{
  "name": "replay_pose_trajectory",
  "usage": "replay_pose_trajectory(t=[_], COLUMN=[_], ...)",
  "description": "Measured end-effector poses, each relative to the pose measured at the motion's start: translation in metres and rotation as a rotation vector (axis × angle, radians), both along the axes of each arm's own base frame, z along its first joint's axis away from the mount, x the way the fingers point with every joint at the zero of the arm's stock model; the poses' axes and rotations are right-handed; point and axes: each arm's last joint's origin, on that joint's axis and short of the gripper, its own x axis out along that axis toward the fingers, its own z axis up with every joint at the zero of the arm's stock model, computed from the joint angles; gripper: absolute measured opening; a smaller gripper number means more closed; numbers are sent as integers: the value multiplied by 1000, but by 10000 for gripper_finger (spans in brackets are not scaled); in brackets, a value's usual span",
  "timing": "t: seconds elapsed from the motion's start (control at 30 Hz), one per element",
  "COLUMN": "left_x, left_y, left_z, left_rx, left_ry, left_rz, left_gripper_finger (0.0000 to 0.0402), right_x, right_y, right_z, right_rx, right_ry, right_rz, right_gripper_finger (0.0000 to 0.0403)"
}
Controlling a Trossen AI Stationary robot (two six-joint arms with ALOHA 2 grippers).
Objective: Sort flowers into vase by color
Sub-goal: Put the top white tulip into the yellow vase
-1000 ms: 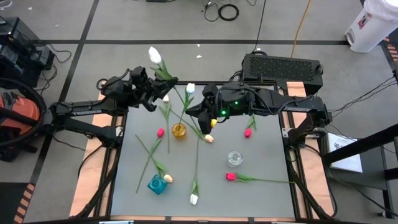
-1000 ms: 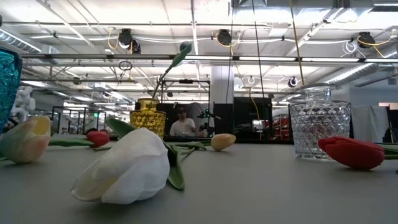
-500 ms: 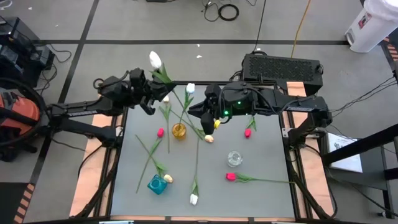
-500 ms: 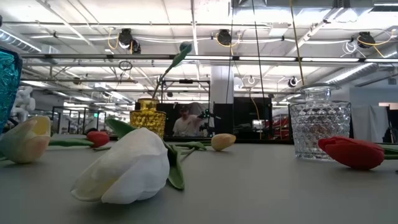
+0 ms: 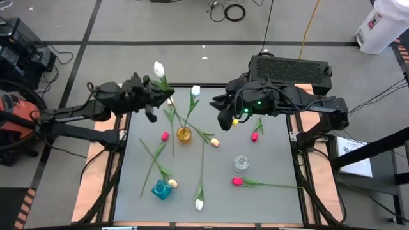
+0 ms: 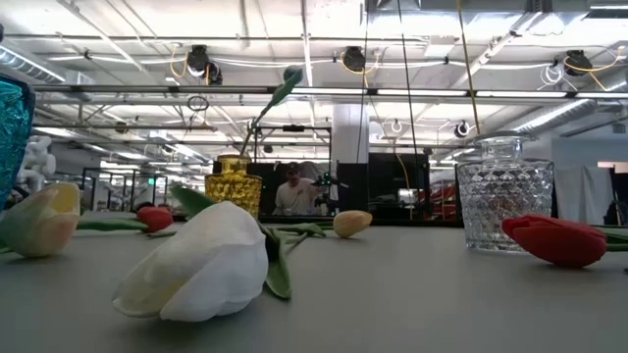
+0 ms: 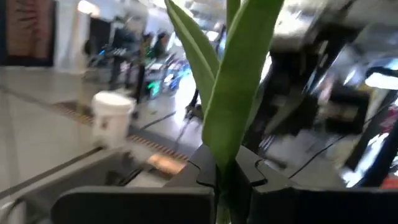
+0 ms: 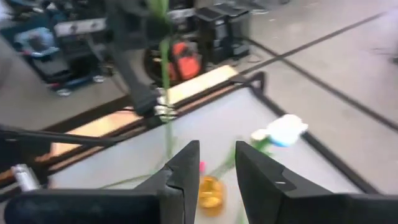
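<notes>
I see the grey desk (image 5: 268, 160) from above, with both arms reaching in over its left and right sides. My left gripper (image 5: 155, 96) sits at the far left corner of the desk, pressed together on the green stem of a white tulip (image 5: 158, 69) whose head pokes out beyond the desk edge; in the left wrist view the stem and leaf (image 7: 233, 93) rise straight from between the pinched fingers. My right gripper (image 5: 225, 116) hangs over the far middle of the desk with its fingers (image 8: 183, 168) spread apart and nothing between them.

The yellow vase (image 5: 184, 134) stands near the desk's middle and holds one white tulip (image 5: 195, 91) leaning toward the far edge. The clear vase (image 5: 241, 162) stands right of centre, and the teal vase (image 5: 162, 189) near the front left. The remaining flowers lie loose on the desk: a red tulip (image 5: 237, 181) just in front of the clear vase, another red one (image 5: 254, 137) behind it, a pink one (image 5: 165, 136) left of the yellow vase, a pale yellow one (image 5: 215, 142) just right of it, a second pale yellow one (image 5: 172, 183) touching the teal vase, and a white one (image 5: 199, 204) at the front edge.
</notes>
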Motion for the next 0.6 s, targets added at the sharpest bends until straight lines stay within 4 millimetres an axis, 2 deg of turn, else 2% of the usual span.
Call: replay_pose_trajectory(t=[0.3, 0.47, 0.6], left_x=[12, 16, 19], left_y=[-9, -8, -8], left_z=[-18, -43, -63], left_rx=[46, 6, -4], left_ry=[124, 186, 164], left_rz=[87, 86, 85], left_gripper_finger=[11, 11, 11], right_x=[-24, -32, -33], right_y=[-5, -5, -6], right_z=[2, -1, -3], right_rx=[-95, -124, -139], right_ry=[101, 175, 196], right_rz=[-115, -133, -148], right_gripper_finger=[94, 94, 94])
